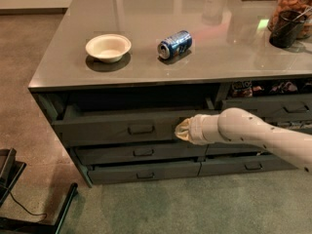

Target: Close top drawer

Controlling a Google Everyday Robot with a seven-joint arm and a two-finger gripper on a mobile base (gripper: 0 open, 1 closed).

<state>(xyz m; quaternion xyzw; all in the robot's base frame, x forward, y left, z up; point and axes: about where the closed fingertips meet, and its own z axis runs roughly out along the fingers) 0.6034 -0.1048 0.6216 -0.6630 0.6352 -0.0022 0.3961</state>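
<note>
My gripper [183, 130] is sitting against the front panel of the top drawer [97, 129], just right of its handle [141, 129]. The drawer is standing slightly out beneath the counter [234, 57], above two lower drawers [112, 153]. On the counter, a bowl [108, 47] is sitting left of a can [174, 44].
</note>
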